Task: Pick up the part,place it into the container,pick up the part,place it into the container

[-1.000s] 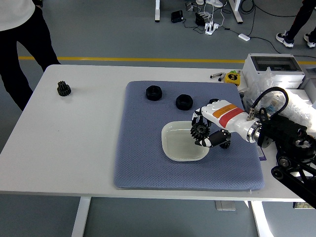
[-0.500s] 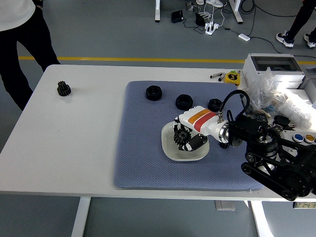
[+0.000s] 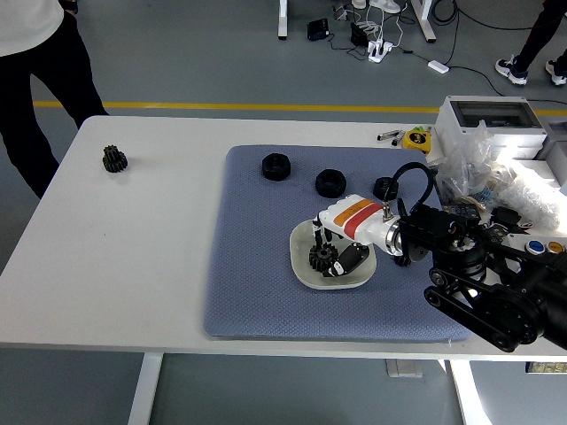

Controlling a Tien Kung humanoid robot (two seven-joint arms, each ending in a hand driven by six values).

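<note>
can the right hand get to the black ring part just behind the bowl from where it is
Probably yes. The right hand is over the bowl, with a gear at its fingers, and the ring part lies uncovered on the blue mat just beyond, nothing between.

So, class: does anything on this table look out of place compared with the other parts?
Yes. One black gear sits alone on the bare white table at the far left, well off the blue mat where the other black parts lie. The right hand is at the white dish with another gear.
</note>
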